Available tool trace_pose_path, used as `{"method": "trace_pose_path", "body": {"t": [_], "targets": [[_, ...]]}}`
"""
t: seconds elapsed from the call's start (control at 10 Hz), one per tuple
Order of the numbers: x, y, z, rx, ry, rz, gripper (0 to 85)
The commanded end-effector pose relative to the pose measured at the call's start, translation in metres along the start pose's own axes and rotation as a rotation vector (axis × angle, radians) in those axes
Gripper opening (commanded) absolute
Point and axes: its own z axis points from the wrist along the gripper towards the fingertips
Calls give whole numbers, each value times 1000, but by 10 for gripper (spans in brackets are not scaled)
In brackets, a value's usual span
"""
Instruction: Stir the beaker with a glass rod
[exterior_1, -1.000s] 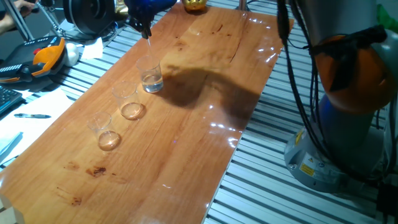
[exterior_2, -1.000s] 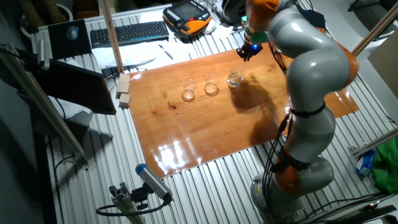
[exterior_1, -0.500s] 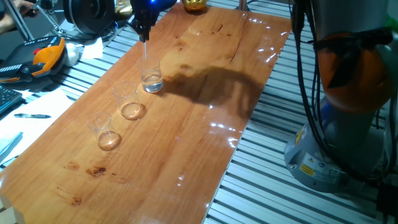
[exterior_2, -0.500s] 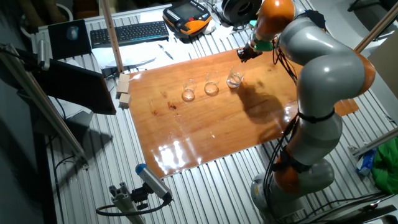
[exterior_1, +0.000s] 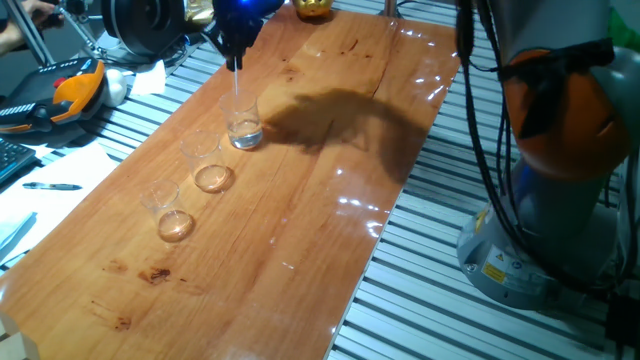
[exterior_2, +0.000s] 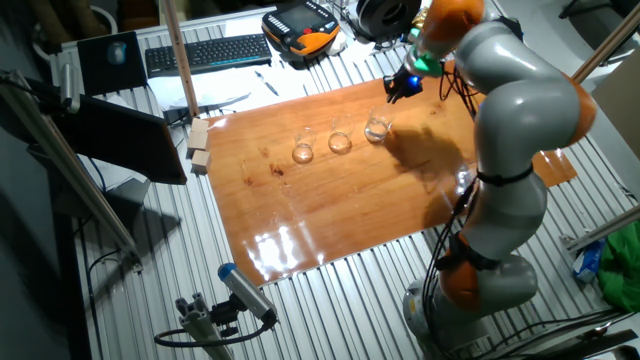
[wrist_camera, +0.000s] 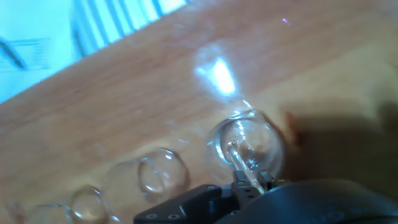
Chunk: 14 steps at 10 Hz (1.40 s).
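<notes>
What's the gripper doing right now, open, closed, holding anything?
Gripper: closed on the thin transparent glass rod, which hangs down into the small clear glass beaker with the colourless bottom.

Clear beaker (exterior_1: 244, 130), silvery bottom; two beakers (exterior_1: 212, 172) amber-bottomed; table (exterior_1: 330, 200) reddish wood grain; gripper (exterior_1: 232, 42) blue-black.
</notes>
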Motion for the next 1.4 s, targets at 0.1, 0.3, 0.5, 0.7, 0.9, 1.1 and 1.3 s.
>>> {"method": "trace_pose_path", "body": {"t": [0.1,0.3,0.5,0.7,0.9,1.1,1.3], "targets": [[-1,0,-10,300,269,-159,0],[-3,0,-11,302,173,-327,0],[-4,0,-11,270,52,-427,0],[-5,1,-10,225,-75,-460,0],[-5,2,-3,95,-158,-372,0],[-3,3,4,-48,-135,-212,0],[-2,5,11,-107,-14,-94,0]]}}
